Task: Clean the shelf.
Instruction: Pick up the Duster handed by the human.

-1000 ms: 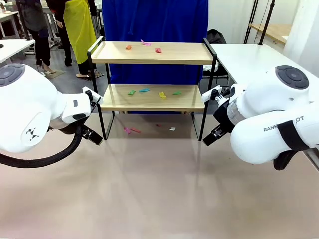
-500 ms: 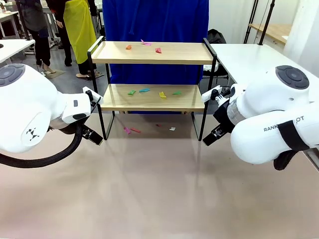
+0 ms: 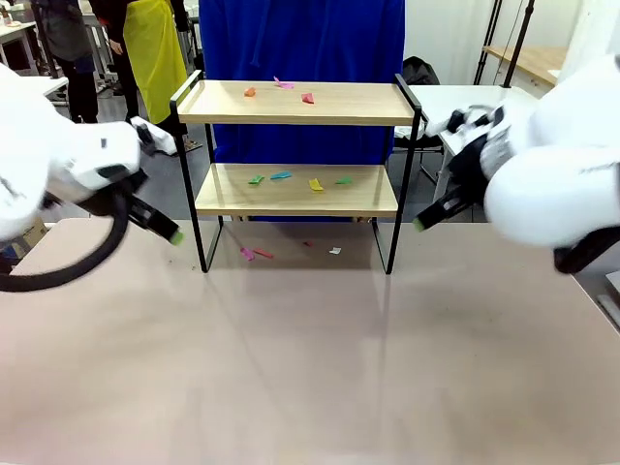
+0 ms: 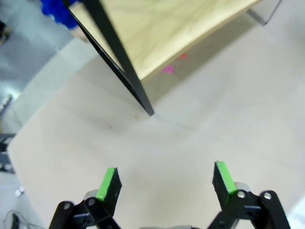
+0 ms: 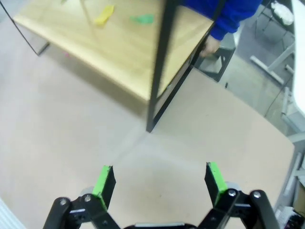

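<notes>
**Shelf (image 3: 358, 103): both arms repositioned, debris untouched**

The shelf stands at the far middle of the bench (image 3: 310, 368), upright on its four legs, as it did a second ago. Small paper scraps (image 3: 307, 98) lie on the top board. More lie on the lower board (image 3: 232, 194), and a few lie on the bench between the legs. None of these has shifted.

What has changed is the arms. A second ago both sat low and close to the fixed camera, with their fingers just beside the front legs. Both have now risen and swung outward, the left arm toward the left edge and the right arm toward the right.

The left end effector (image 4: 167, 177) has its jaws spread wide with nothing between them. It looks down on the bench just outside the left front leg (image 4: 124, 71). The right end effector (image 5: 160, 177) is likewise spread and empty, facing the right front leg (image 5: 159, 71) and a corner of the lower board.

A person in a blue garment (image 3: 300, 39) stands directly behind the shelf.

Judgement: cleaning has not begun. The move reads as an approach or repositioning, and every scrap remains to be cleared.
</notes>
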Available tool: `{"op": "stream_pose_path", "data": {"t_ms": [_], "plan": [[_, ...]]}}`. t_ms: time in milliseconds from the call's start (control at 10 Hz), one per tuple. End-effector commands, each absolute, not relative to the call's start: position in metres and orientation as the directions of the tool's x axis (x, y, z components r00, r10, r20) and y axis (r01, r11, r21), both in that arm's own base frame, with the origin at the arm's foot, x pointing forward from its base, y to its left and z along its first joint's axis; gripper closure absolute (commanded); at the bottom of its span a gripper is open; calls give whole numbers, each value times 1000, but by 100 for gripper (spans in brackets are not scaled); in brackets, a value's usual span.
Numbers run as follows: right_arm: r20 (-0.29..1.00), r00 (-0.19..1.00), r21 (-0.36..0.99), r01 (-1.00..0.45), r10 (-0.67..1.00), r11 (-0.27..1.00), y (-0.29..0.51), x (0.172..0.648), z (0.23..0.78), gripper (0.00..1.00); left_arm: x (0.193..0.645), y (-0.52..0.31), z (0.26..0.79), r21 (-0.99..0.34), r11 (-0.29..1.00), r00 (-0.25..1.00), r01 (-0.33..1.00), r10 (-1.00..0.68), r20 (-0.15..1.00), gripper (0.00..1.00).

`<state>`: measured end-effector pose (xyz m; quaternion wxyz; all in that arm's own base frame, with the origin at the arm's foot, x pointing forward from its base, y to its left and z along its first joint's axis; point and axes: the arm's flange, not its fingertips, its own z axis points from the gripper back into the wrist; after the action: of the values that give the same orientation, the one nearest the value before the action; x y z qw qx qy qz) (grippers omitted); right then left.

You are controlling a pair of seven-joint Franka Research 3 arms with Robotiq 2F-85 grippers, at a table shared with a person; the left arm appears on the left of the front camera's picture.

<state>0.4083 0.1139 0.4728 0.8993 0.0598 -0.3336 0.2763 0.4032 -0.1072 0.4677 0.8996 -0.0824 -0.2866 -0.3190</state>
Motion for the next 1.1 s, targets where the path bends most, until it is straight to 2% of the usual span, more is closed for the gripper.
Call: {"op": "stream_pose_path", "data": {"t_ms": [0, 300, 500, 600, 700, 800, 1000], "plan": [[686, 578, 20, -622, 442, 783, 59, 422, 483, 0, 419, -57, 482, -61, 680, 574, 730, -562, 596, 0], [758, 427, -46, -719, 494, 693, -10, 452, 479, 0, 453, 11, 475, -49, 453, 342, 890, -594, 728, 0], [813, 307, -32, -824, 494, 565, -39, 472, 462, 0, 469, 36, 462, -21, 351, 225, 936, -552, 803, 0], [848, 288, 11, -849, 445, 528, -47, 477, 455, 0, 468, 41, 460, -2, 332, 194, 943, -545, 816, 0], [769, 414, 34, -788, 487, 615, -31, 466, 452, 0, 440, 32, 474, -1, 422, 264, 907, -566, 781, 0], [799, 334, -50, -791, 500, 609, -39, 450, 467, 0, 440, 32, 474, -1, 422, 264, 907, -566, 781, 0], [799, 334, -50, -791, 500, 609, -39, 450, 467, 0, 440, 32, 474, -1, 422, 264, 907, -566, 781, 0]]}}
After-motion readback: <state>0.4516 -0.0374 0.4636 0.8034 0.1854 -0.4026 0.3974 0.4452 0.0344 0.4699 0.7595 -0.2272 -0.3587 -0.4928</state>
